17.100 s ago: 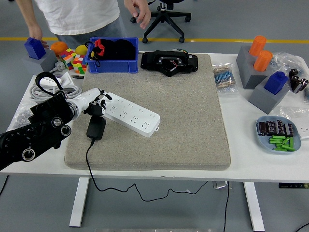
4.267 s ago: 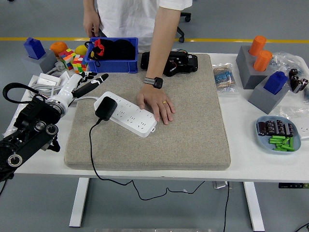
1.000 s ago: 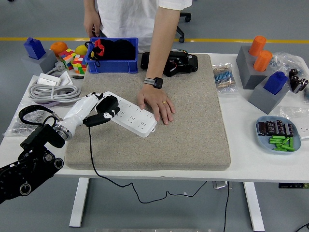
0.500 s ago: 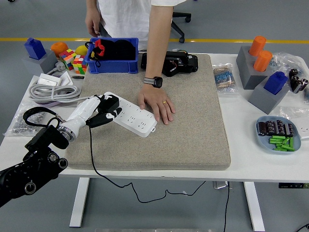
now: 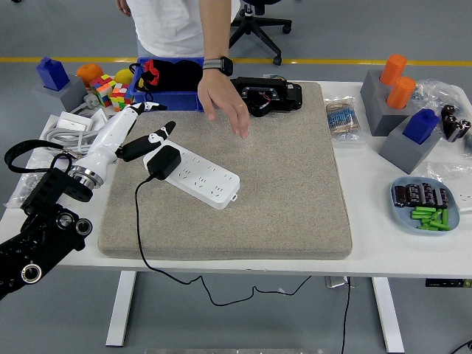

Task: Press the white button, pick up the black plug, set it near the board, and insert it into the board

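Observation:
The white power strip point(image 5: 203, 175) lies slantwise on the grey mat point(image 5: 280, 177). The black plug point(image 5: 162, 162) sits in the strip's left end, its cable trailing down over the table's front edge. My left hand point(image 5: 140, 127) hovers just up and left of the plug, fingers spread, holding nothing. A person's hand point(image 5: 223, 99) hangs in the air above the mat's far side, off the strip. My right arm is out of view.
A blue bin point(image 5: 171, 82), a black device point(image 5: 265, 94) and coloured cubes point(image 5: 110, 92) line the far edge. A coiled white cable point(image 5: 74, 136) lies at the left. Grey blocks with orange and blue pieces point(image 5: 402, 103) and a plate of small parts point(image 5: 426, 205) stand at the right.
My left hand has let go of the plug and lifted up and left, fingers opening. The person's hand has left the strip and risen toward the far side.

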`<control>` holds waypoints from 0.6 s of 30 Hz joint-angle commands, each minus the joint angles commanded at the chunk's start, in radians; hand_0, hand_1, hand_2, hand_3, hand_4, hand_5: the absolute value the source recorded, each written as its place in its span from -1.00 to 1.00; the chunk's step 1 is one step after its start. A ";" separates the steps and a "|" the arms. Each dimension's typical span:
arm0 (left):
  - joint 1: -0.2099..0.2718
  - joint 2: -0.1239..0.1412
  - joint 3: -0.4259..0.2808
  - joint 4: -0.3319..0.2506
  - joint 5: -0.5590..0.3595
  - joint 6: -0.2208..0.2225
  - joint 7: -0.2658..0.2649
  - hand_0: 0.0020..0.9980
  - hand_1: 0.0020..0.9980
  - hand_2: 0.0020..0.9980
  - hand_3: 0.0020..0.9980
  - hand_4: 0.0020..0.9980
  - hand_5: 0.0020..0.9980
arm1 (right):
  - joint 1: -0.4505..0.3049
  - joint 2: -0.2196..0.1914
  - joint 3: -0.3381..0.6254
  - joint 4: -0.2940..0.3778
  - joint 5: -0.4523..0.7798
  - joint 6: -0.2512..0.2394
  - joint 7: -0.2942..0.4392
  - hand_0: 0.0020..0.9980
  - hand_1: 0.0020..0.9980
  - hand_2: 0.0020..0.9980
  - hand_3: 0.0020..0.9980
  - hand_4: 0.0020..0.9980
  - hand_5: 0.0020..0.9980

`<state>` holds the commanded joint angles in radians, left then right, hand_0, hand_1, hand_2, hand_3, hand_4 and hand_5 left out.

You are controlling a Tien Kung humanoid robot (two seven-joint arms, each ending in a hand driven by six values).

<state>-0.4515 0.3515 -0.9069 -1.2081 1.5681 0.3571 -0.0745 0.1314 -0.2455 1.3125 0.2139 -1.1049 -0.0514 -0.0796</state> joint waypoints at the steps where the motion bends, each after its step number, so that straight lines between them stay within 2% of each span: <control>1: 0.003 0.001 -0.017 -0.010 0.003 0.002 0.002 1.00 0.94 0.78 0.66 0.48 0.68 | 0.000 0.000 0.001 0.000 0.000 0.000 0.000 0.22 0.16 0.15 0.16 0.30 -0.21; 8: 0.025 -0.001 -0.130 -0.027 -0.004 0.015 -0.008 1.00 0.94 0.77 0.66 0.48 0.67 | -0.002 0.001 0.004 -0.001 -0.002 0.000 -0.001 0.22 0.16 0.15 0.16 0.30 -0.21; 18: 0.063 0.009 -0.287 -0.032 -0.014 0.005 0.023 1.00 0.92 0.76 0.64 0.48 0.63 | 0.003 -0.006 0.011 -0.001 -0.003 -0.001 -0.001 0.22 0.16 0.15 0.16 0.30 -0.21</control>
<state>-0.3887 0.3605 -1.1934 -1.2401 1.5545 0.3620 -0.0514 0.1345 -0.2511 1.3238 0.2131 -1.1083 -0.0519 -0.0809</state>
